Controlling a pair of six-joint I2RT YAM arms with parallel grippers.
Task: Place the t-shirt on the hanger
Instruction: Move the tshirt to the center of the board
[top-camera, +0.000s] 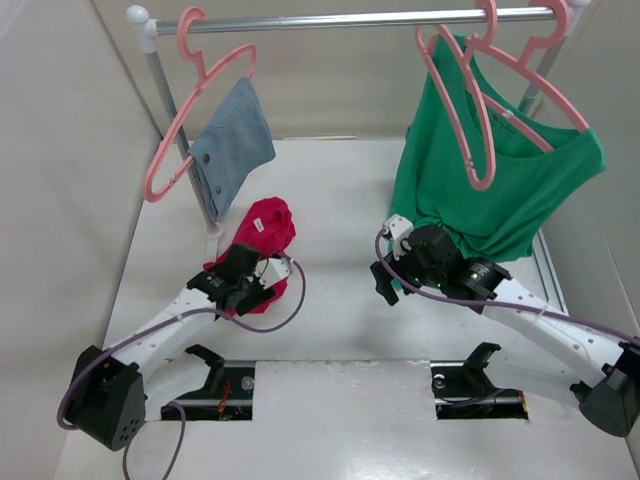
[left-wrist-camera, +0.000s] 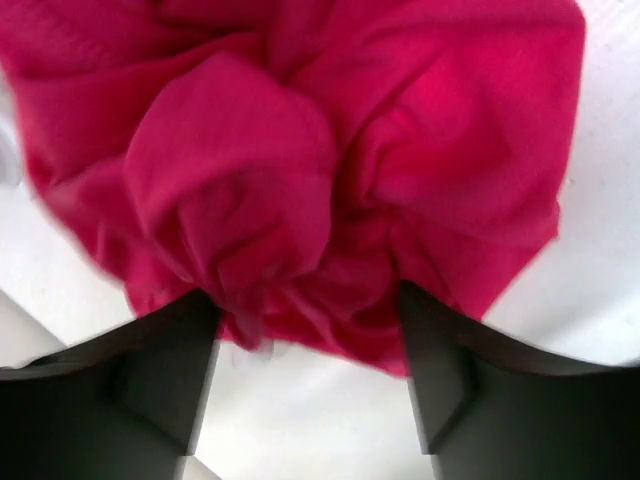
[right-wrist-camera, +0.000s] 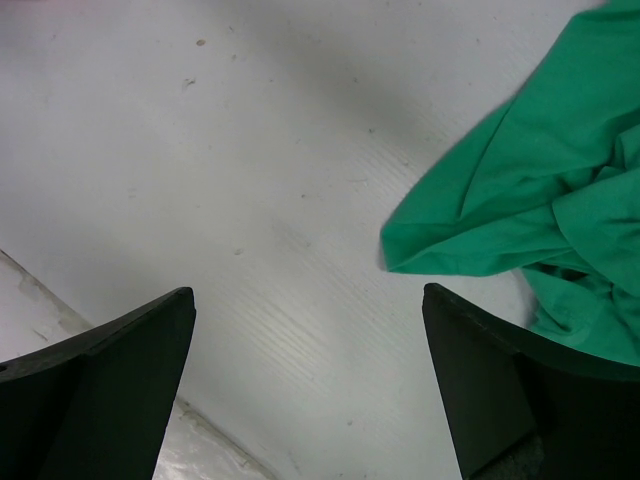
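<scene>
left gripper (left-wrist-camera: 305, 300) low, jaws wide, right gripper (right-wrist-camera: 308, 300) raised, jaws wide

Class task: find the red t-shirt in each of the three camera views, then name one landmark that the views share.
Top external: the t-shirt lies bunched up left of centre, at the left gripper.
Left wrist: it fills the upper picture and reaches down between the open fingers.
Right wrist: not in it; only the green top shows, at the right.
Shared landmark: the white table, seen in all three.
</scene>
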